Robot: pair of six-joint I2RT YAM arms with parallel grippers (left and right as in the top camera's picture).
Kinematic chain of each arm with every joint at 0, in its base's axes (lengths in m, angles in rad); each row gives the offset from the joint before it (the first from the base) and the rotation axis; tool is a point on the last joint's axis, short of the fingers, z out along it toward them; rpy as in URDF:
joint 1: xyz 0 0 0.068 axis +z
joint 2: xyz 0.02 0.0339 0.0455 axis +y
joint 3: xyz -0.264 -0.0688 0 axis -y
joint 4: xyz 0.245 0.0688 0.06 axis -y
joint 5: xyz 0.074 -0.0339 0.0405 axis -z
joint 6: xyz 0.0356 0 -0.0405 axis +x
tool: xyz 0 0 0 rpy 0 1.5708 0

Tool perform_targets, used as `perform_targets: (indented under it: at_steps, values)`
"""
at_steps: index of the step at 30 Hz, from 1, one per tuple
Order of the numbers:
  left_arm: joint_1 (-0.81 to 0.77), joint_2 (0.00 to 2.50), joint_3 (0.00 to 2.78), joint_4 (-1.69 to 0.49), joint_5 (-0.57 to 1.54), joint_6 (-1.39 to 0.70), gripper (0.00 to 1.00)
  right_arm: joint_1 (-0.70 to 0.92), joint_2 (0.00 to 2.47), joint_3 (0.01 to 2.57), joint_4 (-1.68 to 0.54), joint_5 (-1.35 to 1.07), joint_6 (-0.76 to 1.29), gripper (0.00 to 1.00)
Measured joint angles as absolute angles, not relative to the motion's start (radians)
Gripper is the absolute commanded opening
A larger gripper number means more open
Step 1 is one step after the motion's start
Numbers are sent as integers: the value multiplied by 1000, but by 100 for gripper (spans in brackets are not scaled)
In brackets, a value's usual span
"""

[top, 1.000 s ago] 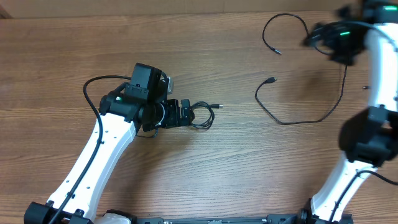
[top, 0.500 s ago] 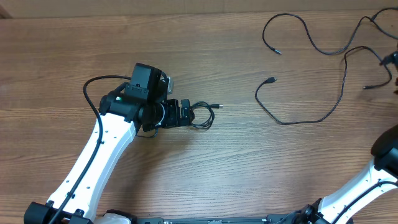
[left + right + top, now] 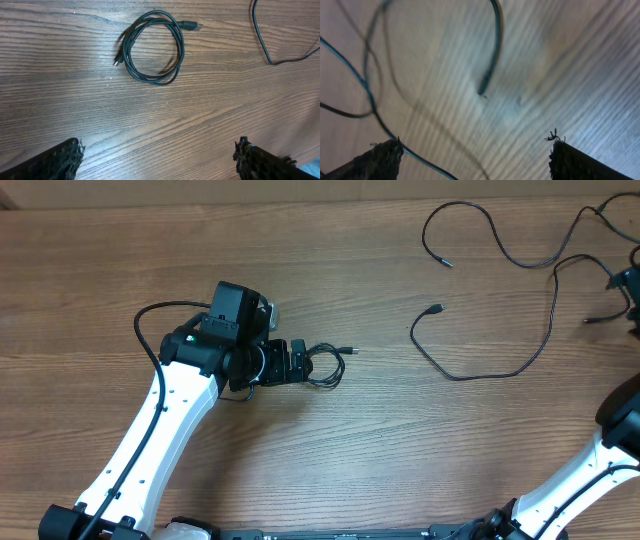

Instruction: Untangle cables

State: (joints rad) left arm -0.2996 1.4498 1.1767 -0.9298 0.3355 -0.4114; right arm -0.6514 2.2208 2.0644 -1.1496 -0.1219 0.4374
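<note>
A small coil of black cable lies flat on the wood, its plug ends sticking out at left and upper right. My left gripper hangs open just short of the coil, with bare table between its fingers. In the overhead view the same coil sits just right of the left gripper. Two loose cables sprawl across the table's right half. At the right edge my right gripper is open above them. A loose plug end lies ahead of it, and a blurred cord passes its left finger.
The table is brown wood grain. The left arm reaches in from the near left. The right arm stands at the far right edge. A second loose cable loops near the back edge. Another cord crosses the left wrist view's upper right.
The right arm has swung from over the upper-right cables out to the table's right edge, uncovering them. The left arm and the coil have not moved.
</note>
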Motion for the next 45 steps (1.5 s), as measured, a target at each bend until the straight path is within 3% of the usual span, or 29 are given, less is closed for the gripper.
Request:
perform_targets:
  at_steps: [9, 14, 30, 36, 43, 45]
  values:
    - [-300, 1450, 1177, -930, 336, -411, 99, -652, 2221, 2083, -1057, -18, 381, 97]
    - [-300, 1450, 1177, -930, 336, -411, 99, -652, 2229, 2032, -1001, 27, 369, 86]
    - [-300, 1450, 1177, -930, 336, -411, 99, -645, 2316, 1905, -818, 46, 366, 82]
    - [-300, 1450, 1177, -930, 336, -411, 99, -645, 2316, 1837, -743, 48, 365, 72]
    - [-300, 1450, 1177, -930, 336, -411, 100, -645, 2316, 1785, -681, 52, 366, 72]
    - [-300, 1450, 1177, -930, 336, -411, 100, -645, 2316, 1782, -674, 56, 365, 67]
